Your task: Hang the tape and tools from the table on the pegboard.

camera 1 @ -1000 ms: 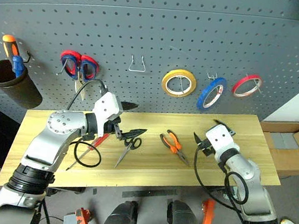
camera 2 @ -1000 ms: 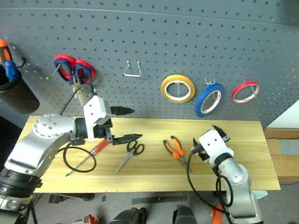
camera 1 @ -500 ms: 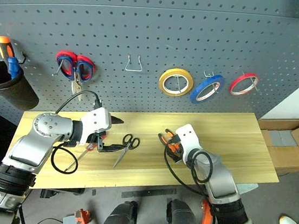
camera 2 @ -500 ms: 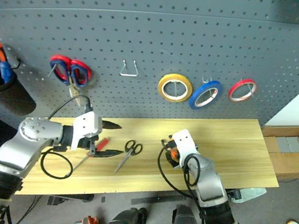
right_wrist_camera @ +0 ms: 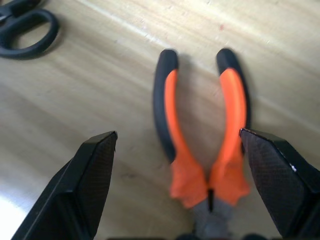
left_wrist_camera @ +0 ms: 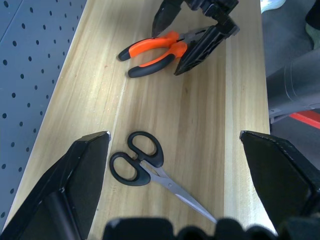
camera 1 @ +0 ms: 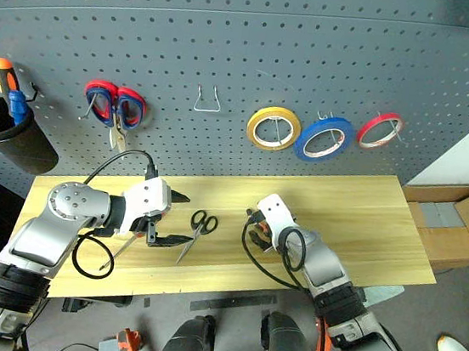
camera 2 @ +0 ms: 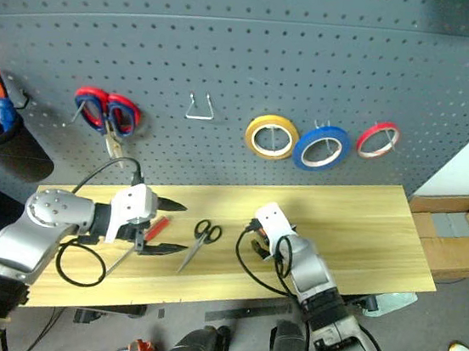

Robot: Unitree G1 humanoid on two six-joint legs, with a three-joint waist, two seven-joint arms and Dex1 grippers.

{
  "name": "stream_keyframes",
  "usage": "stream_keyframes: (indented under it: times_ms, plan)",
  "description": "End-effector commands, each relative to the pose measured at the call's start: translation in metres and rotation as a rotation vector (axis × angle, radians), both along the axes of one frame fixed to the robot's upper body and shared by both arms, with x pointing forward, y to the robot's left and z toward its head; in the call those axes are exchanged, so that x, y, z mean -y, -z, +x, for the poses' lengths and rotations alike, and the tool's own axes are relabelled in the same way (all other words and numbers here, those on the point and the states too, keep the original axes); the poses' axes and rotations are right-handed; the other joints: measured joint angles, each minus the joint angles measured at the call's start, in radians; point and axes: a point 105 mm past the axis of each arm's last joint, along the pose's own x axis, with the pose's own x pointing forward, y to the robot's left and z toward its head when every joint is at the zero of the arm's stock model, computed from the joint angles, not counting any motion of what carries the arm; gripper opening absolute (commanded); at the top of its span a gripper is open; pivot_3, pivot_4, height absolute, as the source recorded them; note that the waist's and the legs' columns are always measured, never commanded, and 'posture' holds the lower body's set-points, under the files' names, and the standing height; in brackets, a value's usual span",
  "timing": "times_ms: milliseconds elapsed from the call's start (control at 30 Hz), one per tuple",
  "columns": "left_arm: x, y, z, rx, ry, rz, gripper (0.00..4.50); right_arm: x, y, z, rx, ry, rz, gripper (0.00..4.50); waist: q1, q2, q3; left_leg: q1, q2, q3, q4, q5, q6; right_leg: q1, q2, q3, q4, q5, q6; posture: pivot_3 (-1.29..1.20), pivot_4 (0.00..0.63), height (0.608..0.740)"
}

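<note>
Left eye view – worktop: long pale wooden worktop [camera 1: 367, 213] across the frame's middle.
Left eye view – tape: flat blue tape ring with white core [camera 1: 324, 139] hangs on the dark grey-blue perforated pegboard [camera 1: 233, 47], upper right of centre, between a yellow roll [camera 1: 274, 128] and a thin red roll [camera 1: 379, 130].
Left eye view – scissors: small black-handled scissors [camera 1: 196, 230] lie on the worktop, centre.
Left wrist view – left tool: left tool [left_wrist_camera: 175, 165] released, fingers wide, above the scissors.
Right wrist view – right tool: right tool [right_wrist_camera: 187, 185] released, fingers spread either side of the orange-and-black-handled pliers [right_wrist_camera: 200, 135], which lie on the worktop.
</note>
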Motion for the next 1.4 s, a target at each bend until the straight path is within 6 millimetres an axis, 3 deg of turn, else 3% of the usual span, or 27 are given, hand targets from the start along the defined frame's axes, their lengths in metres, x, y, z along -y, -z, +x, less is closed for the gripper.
stream_keyframes:
  times_ms: [33, 67, 167, 300, 500, 700, 833, 967, 1100, 1233, 1400]
  plan:
    - [-0.002, -0.009, -0.001, 0.05, 0.003, 0.012, 4.5, 0.002, 0.006, 0.004, 0.01, -0.012, -0.031, 4.22, 0.0, 0.0, 0.0, 0.0, 0.0, 0.0, 0.0, 0.0, 0.0, 0.0, 0.0, 0.0, 0.0, 0.0, 0.0, -0.19, 0.252, 0.74]
    - [-0.002, -0.008, -0.001, 0.05, 0.003, 0.012, 4.5, 0.003, 0.007, 0.005, 0.01, -0.012, -0.032, 4.22, 0.0, 0.0, 0.0, 0.0, 0.0, 0.0, 0.0, 0.0, 0.0, 0.0, 0.0, 0.0, 0.001, 0.0, 0.0, -0.19, 0.251, 0.74]
    - [-0.003, -0.006, -0.003, 0.045, -0.002, 0.013, 4.5, 0.006, 0.009, 0.009, 0.019, -0.015, -0.061, 3.66, -0.004, 0.0, 0.0, 0.0, 0.0, 0.001, 0.0, 0.0, 0.0, -0.001, 0.0, 0.001, 0.002, 0.0, 0.0, -0.19, 0.25, 0.74]
    - [-0.006, -0.003, -0.004, 0.043, -0.014, 0.012, 4.5, 0.006, 0.01, 0.01, 0.022, -0.027, -0.068, 2.48, -0.003, 0.0, 0.0, 0.0, 0.0, 0.002, 0.001, 0.0, 0.0, -0.001, 0.0, 0.002, 0.003, 0.0, 0.0, -0.19, 0.248, 0.74]
    - [-0.011, -0.002, 0.0, 0.044, -0.083, -0.04, 4.5, 0.003, 0.001, 0.013, 0.067, -0.037, -0.06, 2.44, -0.004, -0.001, 0.0, 0.0, 0.0, 0.002, 0.001, 0.0, 0.0, -0.001, 0.0, 0.002, 0.004, 0.0, 0.0, -0.2, 0.246, 0.74]
    - [-0.028, -0.012, 0.0, 0.037, -0.226, -0.154, 4.5, -0.011, -0.061, 0.004, 0.216, -0.085, 0.088, 2.44, -0.006, -0.001, 0.0, -0.002, 0.0, 0.002, 0.001, 0.0, 0.0, -0.004, 0.0, 0.003, 0.004, 0.0, 0.0, -0.2, 0.25, 0.74]
    - [-0.041, -0.018, -0.006, 0.045, -0.317, -0.22, 4.5, -0.013, -0.104, -0.022, 0.287, -0.126, 0.269, 2.44, -0.007, -0.001, 0.0, -0.003, 0.001, 0.003, 0.0, 0.0, 0.0, -0.007, 0.001, 0.004, 0.005, 0.0, 0.0, -0.18, 0.253, 0.74]
    - [-0.046, -0.023, -0.012, 0.047, -0.38, -0.285, 4.5, -0.015, -0.125, -0.045, 0.316, -0.146, 0.36, 2.43, 0.004, -0.001, -0.001, -0.003, 0.001, 0.002, 0.0, 0.0, 0.0, -0.006, 0.0, 0.004, 0.004, 0.0, 0.0, -0.17, 0.254, 0.74]
    - [-0.047, -0.029, -0.018, 0.064, -0.446, -0.364, 4.5, -0.028, -0.164, -0.067, 0.411, -0.182, 0.487, 2.43, 0.005, -0.001, -0.001, -0.003, 0.001, 0.003, 0.0, 0.0, 0.0, -0.006, 0.0, 0.004, 0.005, 0.0, 0.0, -0.17, 0.252, 0.74]
    - [-0.044, -0.032, -0.02, 0.1, -0.481, -0.393, 4.5, -0.037, -0.201, -0.067, 0.551, -0.222, 0.522, 2.43, 0.006, -0.001, -0.001, -0.002, 0.0, 0.003, 0.0, 0.0, 0.0, -0.006, 0.001, 0.005, 0.005, 0.0, 0.0, -0.16, 0.25, 0.74]
    - [-0.032, -0.049, -0.019, 0.189, -0.496, -0.456, 4.5, -0.044, -0.243, -0.052, 0.671, -0.236, 0.589, 2.43, 0.009, -0.002, -0.001, -0.002, 0.0, 0.003, 0.001, 0.0, 0.0, -0.006, 0.001, 0.004, 0.005, 0.0, 0.0, -0.14, 0.246, 0.74]
